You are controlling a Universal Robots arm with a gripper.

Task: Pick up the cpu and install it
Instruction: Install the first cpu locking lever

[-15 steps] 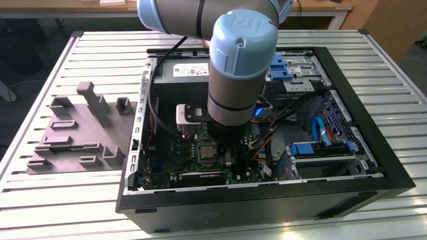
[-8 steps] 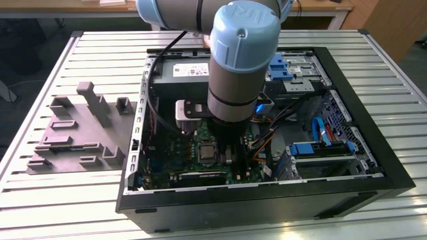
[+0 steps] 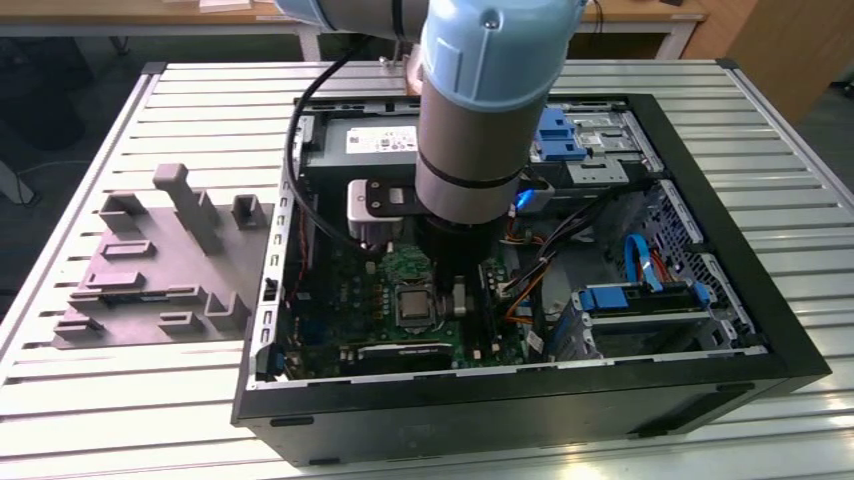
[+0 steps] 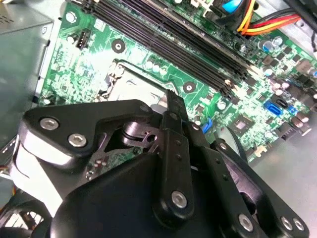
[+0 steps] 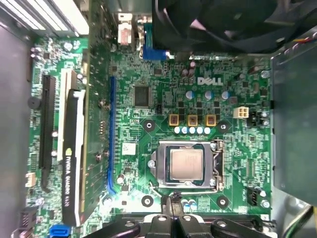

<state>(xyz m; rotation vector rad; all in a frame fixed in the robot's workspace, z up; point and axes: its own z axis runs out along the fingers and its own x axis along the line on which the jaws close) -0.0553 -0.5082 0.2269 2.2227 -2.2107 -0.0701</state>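
The cpu [image 5: 186,163], a small square chip with a pale silver top, lies flat in the metal-framed socket [image 5: 184,165] of the green board. In the first wrist view my gripper [image 5: 173,202] hovers just off one edge of the socket, its dark fingertips pressed together and holding nothing. From behind, in the second wrist view, the black gripper [image 4: 176,103] blocks much of the socket [image 4: 130,83], so the chip is partly hidden there. In the exterior view the arm [image 3: 467,130] reaches down into the open computer case, above the socket [image 3: 416,303].
A grey moulded tray [image 3: 147,265] with upright posts stands on the slatted table at the exterior view's left. Inside the case are a grey power-supply box [image 3: 360,140], a black fan [image 5: 223,20], an upright expansion card [image 5: 74,148], memory slots [image 4: 173,39] and blue drive brackets [image 3: 641,298].
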